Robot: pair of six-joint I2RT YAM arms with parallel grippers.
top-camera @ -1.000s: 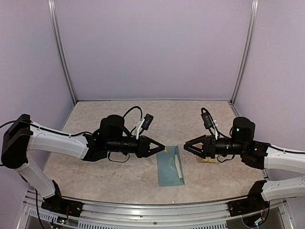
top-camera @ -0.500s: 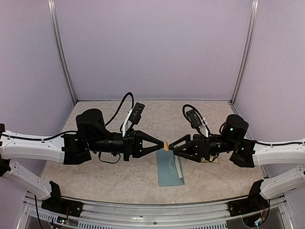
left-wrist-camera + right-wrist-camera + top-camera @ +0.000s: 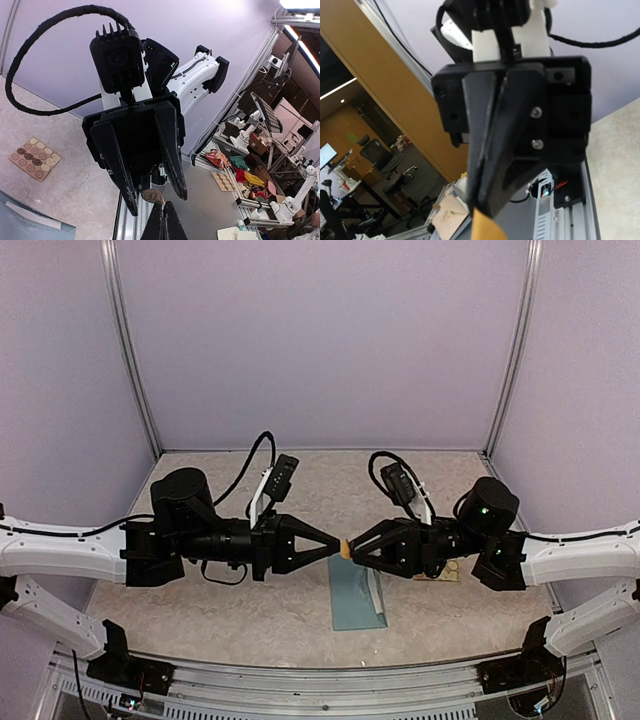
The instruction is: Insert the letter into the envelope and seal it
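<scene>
Left fingers (image 3: pixel 156 226) were clamped on a small round sticker (image 3: pixel 151 195) in mid-air; right fingers (image 3: pixel 173 156) stood parted either side of it. Envelope (image 3: pixel 352 608) lay flat on the tabletop (image 3: pixel 240 625), beneath them.

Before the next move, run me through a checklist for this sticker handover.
1. Left hand shut on the sticker: ok.
2. Sticker sits between the right hand's fingers: ok.
3. Right hand clamped on the sticker: not ok, its fingers stand apart.
4. Envelope lies on the table below both hands: ok.
5. Envelope flap folded shut, ready for sealing: cannot tell.
</scene>
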